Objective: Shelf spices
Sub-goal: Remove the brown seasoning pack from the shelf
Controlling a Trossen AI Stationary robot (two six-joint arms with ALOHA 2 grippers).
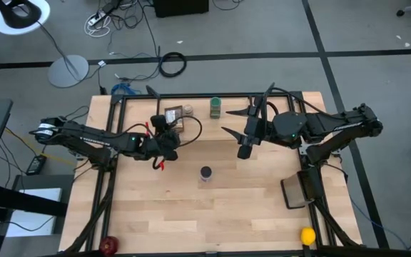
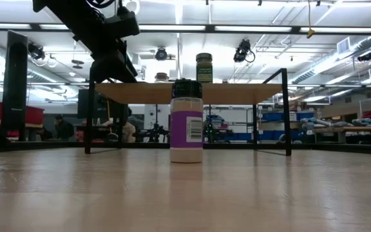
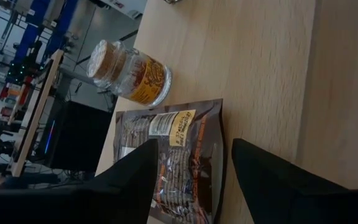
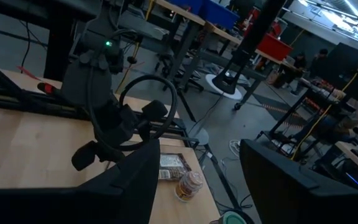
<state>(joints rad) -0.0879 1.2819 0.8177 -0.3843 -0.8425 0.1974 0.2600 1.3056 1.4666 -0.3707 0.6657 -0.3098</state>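
So we've got the purple-labelled jar (image 1: 205, 173) standing alone mid-table, roughly between both arms; left gripper (image 3: 191, 177) hangs open over the packet (image 3: 169, 158), right gripper (image 4: 194, 171) open too.

The wooden tabletop (image 1: 220, 207) carries the shelf (image 1: 262, 102), a purple-labelled jar (image 1: 205, 173) and a yellow ball (image 1: 307, 236).

Scene is evenly lit from overhead; ceiling strip lights (image 2: 250, 29) are seen in low view, w/ mild glare. Soft shadows are cast on the tabletop (image 1: 212, 207). In low view, near tabletop is blurred; the purple-labelled jar (image 2: 186, 122) is rendered sharp. Left wrist fingers (image 3: 278, 180) are underexposed, out of focus.
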